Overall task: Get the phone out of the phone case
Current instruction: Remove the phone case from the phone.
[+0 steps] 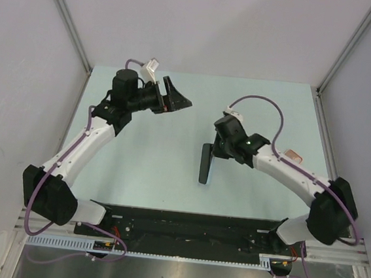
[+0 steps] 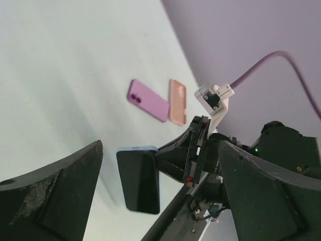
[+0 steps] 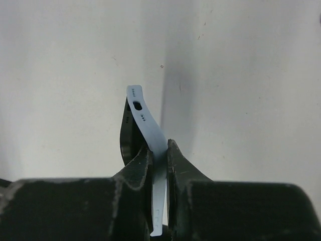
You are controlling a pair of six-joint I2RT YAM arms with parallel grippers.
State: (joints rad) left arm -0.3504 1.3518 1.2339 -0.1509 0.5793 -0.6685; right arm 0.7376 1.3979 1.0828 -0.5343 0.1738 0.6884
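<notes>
Pinching the pale blue rubbery phone case [image 3: 145,118] over the green counter [image 1: 150,168], our right hand [image 3: 159,150] is clamped, the black glass phone [image 3: 124,135] bulging out beside its fingers [image 3: 138,168]; our left hand [image 1: 180,94] gapes empty.

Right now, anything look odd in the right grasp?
Yes. The right gripper seems to pinch only the blue case, and the case's end bows away from the dark phone beside it, so they look half separated. The left gripper is open, holding nothing.
</notes>
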